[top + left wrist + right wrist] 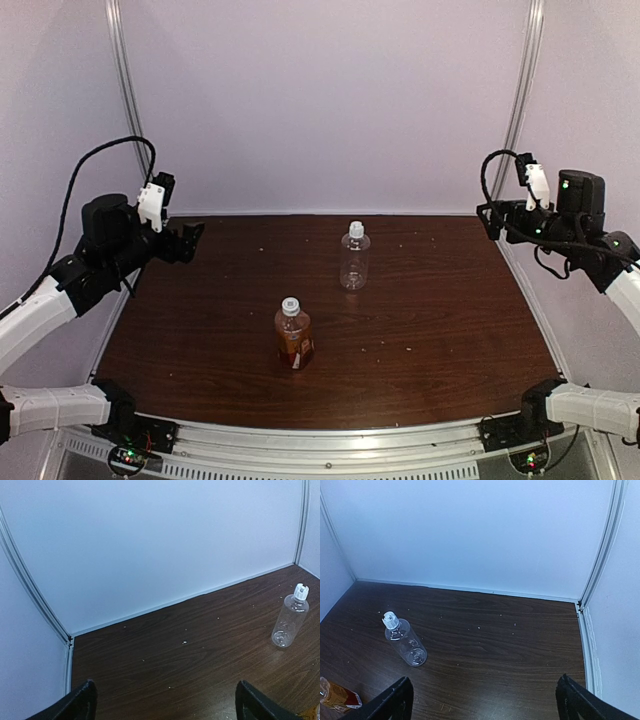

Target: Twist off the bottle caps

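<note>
Standing upright on the dark table [450, 330], the clear bottle [354, 265] is your landmark, with its whitish cap [355, 229] screwed on top. The amber bottle [294, 342] with the red label stands nearer the arm bases than the clear bottle and a little to its left, apart from it, and a second cap [290, 306] sits on its neck. Your left gripper [190, 241] hangs far to the left of the clear bottle, jaws spread wide and empty. Your right gripper [489, 219] hangs far to its right, likewise spread wide, holding nothing.
</note>
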